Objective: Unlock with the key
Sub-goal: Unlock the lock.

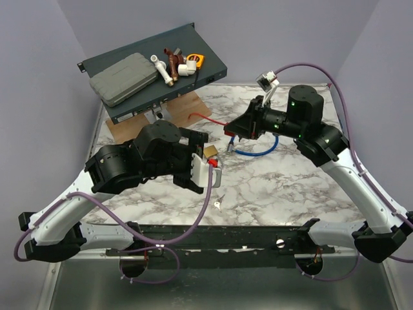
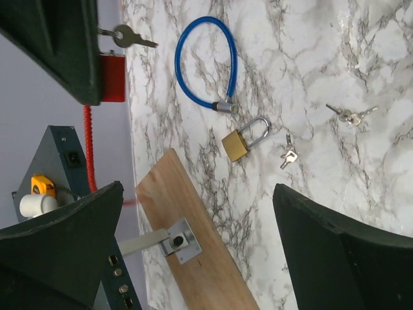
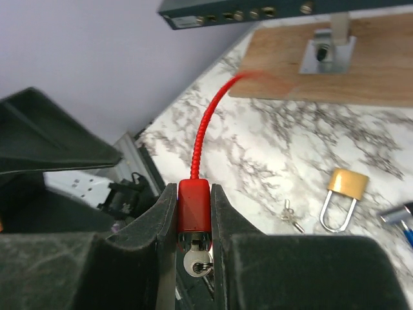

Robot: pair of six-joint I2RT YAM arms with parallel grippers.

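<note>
My right gripper [image 3: 193, 195] is shut on the red body of a cable lock [image 3: 193, 205], held above the marble table. The key [image 3: 197, 263], small and silver, sticks out of that body's near end. From the left wrist view the same key [image 2: 127, 37] juts from the red lock body [image 2: 111, 77]. The red cable [image 1: 208, 117] trails back toward the wooden board. My left gripper [image 2: 198, 191] hangs wide open with nothing between its fingers, a short way left of the lock in the top view [image 1: 208, 165].
A brass padlock [image 2: 235, 147] lies on the marble table [image 1: 290, 187], beside a blue cable loop [image 2: 206, 61]. Loose key bunches [image 2: 288, 155] [image 2: 350, 116] lie near it. A wooden board with a hasp [image 2: 193, 258] and a dark box of parts [image 1: 155, 71] stand at the back left.
</note>
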